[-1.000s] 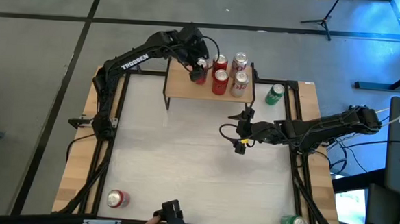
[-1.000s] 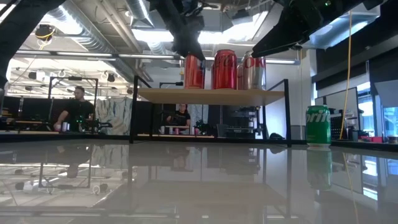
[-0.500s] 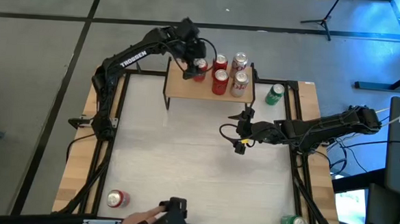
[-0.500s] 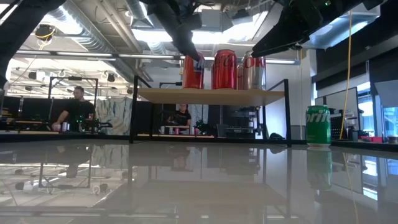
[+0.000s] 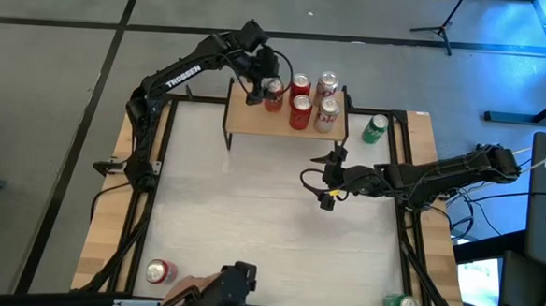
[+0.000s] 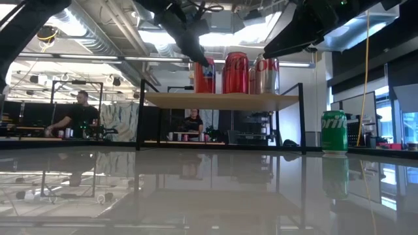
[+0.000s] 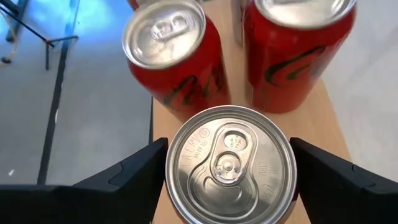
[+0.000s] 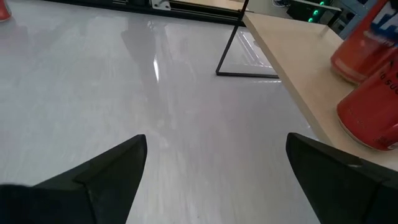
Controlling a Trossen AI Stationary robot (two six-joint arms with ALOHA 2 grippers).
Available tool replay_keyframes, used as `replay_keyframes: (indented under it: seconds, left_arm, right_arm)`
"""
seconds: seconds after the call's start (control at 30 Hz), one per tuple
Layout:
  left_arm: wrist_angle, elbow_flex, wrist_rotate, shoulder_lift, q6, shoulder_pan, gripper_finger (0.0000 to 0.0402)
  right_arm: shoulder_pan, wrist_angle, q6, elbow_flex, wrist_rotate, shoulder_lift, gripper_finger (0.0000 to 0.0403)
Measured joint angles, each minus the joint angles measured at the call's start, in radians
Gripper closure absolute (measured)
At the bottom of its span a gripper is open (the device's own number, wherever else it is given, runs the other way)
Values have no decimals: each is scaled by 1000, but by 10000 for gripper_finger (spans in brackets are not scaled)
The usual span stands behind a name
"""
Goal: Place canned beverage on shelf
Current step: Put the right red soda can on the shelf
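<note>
- The left end effector [image 5: 269, 87] is above the shelf [image 5: 247, 119], its fingers [image 7: 134, 171] spread either side of a red can [image 7: 229, 165] that stands on the shelf beside four other cans [image 5: 300, 110]; contact is unclear.
- The right end effector [image 5: 331, 179] hangs wide open and empty over the bench [image 5: 250, 227], in front of the shelf.
- A green Sprite can [image 6: 334, 131] stands on the bench beside the shelf.

The high view looks straight down on the table [image 5: 269, 228], the shelf [image 5: 284, 121] at twelve o'clock. The low view looks level across the table at it, and the left wrist view sits close over its wood, the right one over the white table top.
</note>
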Motion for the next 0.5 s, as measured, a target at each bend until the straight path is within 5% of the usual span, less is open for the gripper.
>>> replay_keyframes:
  seconds: [0.5]
  left_arm:
    - [61,0,-92,12,32,-6,108]
  right_arm:
    - [0,4,-10,0,0,10,22]
